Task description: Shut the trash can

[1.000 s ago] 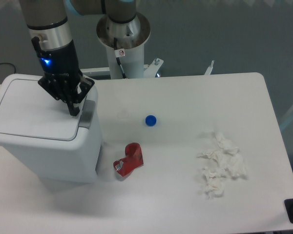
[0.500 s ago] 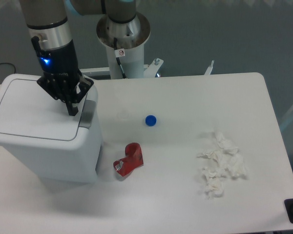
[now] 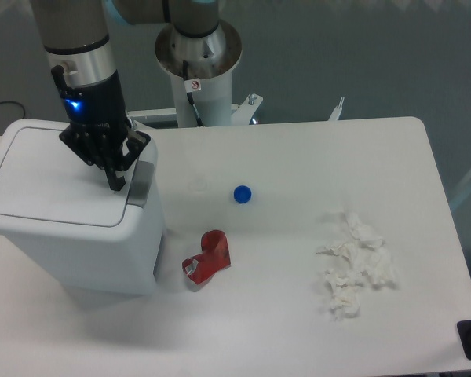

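The large white trash can [image 3: 71, 236] stands at the table's left side, its flat lid [image 3: 47, 177] lying down level on the rim. A grey push-tab [image 3: 142, 182] sits on the right rim. My gripper [image 3: 115, 183] points down at a slant with its black fingers together, the tips touching the lid's right edge just beside the tab. Nothing is held between the fingers.
A crumpled red wrapper [image 3: 207, 258] lies just right of the can's base. A blue bottle cap [image 3: 242, 193] sits mid-table. Crumpled white tissues [image 3: 356, 265] lie toward the right. The robot's base column [image 3: 198, 71] rises behind the table.
The gripper has shifted very slightly lower and left on the lid's right edge. The lid and the other objects have not moved.
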